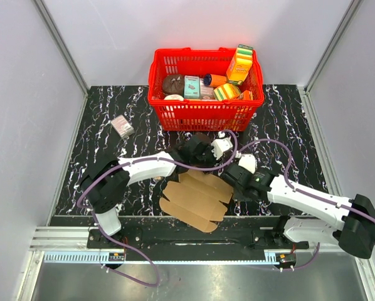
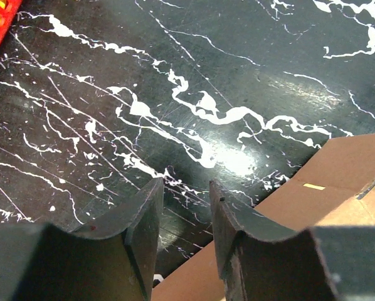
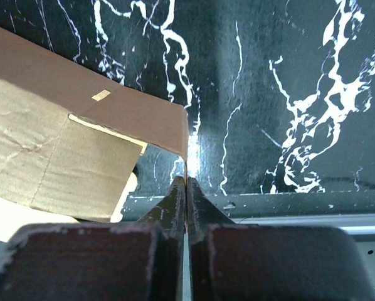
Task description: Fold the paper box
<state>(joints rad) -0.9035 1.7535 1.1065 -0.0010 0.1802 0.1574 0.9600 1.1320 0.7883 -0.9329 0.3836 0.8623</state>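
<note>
paper box (image 1: 197,200) lies mostly flat and unfolded on the black marble table (image 1: 288,125). it sits at the near middle between the two arms, on the near side of the red basket (image 1: 175,116) and apart from it. brown kraft, flaps and creases showing, no print.

right gripper (image 3: 186,183) is at the box's right far edge. its claw is closed tight, fingers pressed together on the corner of a brown flap, and the flap edge runs straight down into the fingertips. that panel looks tilted up a bit off the table, with shadow under it.

left gripper (image 2: 186,210) is over bare table at the far side of the box. the claw is partly apart with a narrow gap, only marble shows between the fingers, and it holds nothing. the box edge passes just beside and under one finger; can't tell if they touch.

the basket stands at the far middle, filled with colourful packages (image 1: 239,63). a small pinkish-grey box (image 1: 121,126) sits on the table to the far left, well apart from the cardboard.
</note>
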